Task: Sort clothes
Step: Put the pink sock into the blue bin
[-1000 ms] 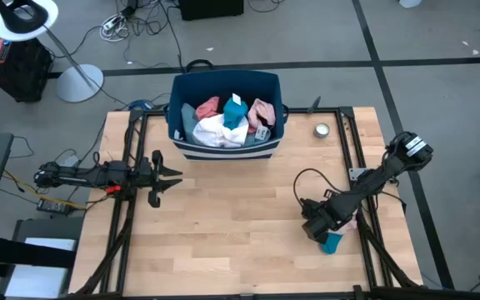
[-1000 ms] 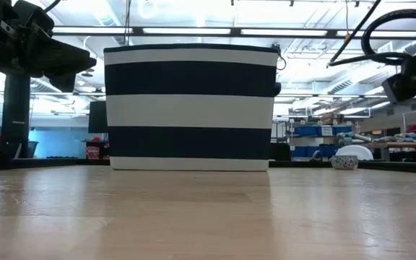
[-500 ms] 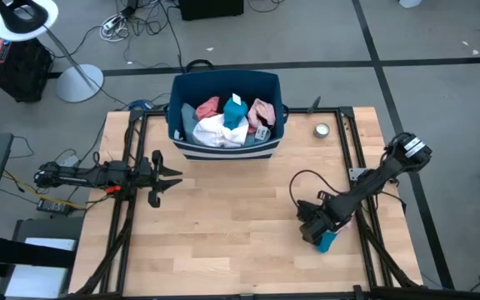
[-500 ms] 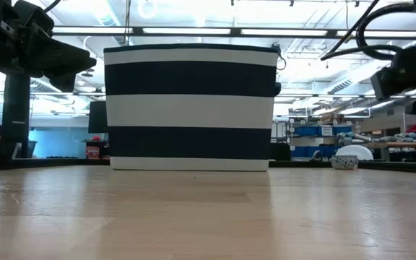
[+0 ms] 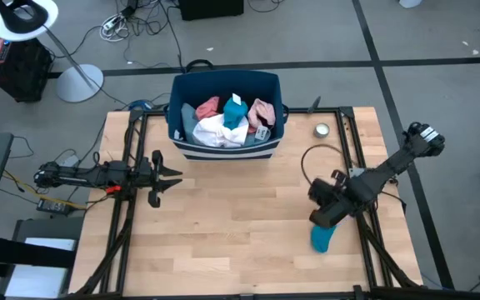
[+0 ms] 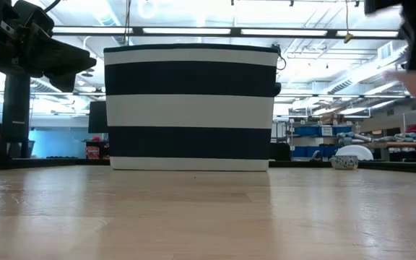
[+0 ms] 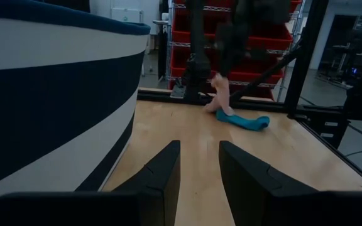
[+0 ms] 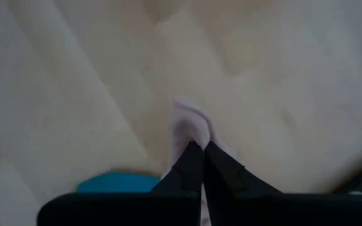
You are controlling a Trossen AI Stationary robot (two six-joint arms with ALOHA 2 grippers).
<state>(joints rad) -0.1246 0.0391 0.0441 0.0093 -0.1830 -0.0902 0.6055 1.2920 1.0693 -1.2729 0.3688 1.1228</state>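
The clothes (image 5: 227, 123) are seen from above heaped in the navy striped bin (image 5: 223, 148) at the far edge of the table (image 5: 223, 233), well apart from both pincers. A teal sock (image 5: 322, 239) lies flat on the wood just below the right gripper (image 5: 322, 218), which is held over the table's right side. The left gripper (image 5: 173, 177) is parked near the left rail, its fingers spread, with the bin just beyond it. A small round tin (image 5: 322, 130) sits by the bin's right corner.

In the low view, the bin (image 6: 190, 108) fills the middle, and the dark bulk of one arm (image 6: 27, 43) is seen at the upper left; the other arm is only a blur at the right edge.

In the left wrist view, the left gripper (image 7: 197, 172) is shown with a narrow gap between its fingers, nothing in it. Farther off, a pale pink sock (image 7: 220, 97) hangs from the other arm, its lower end beside the teal sock (image 7: 244, 120) on the wood.

In the right wrist view, the right gripper (image 8: 198, 160) is pinched shut on the pale pink sock (image 8: 190, 125), and the teal sock (image 8: 118, 182) is glimpsed beside the fingers.
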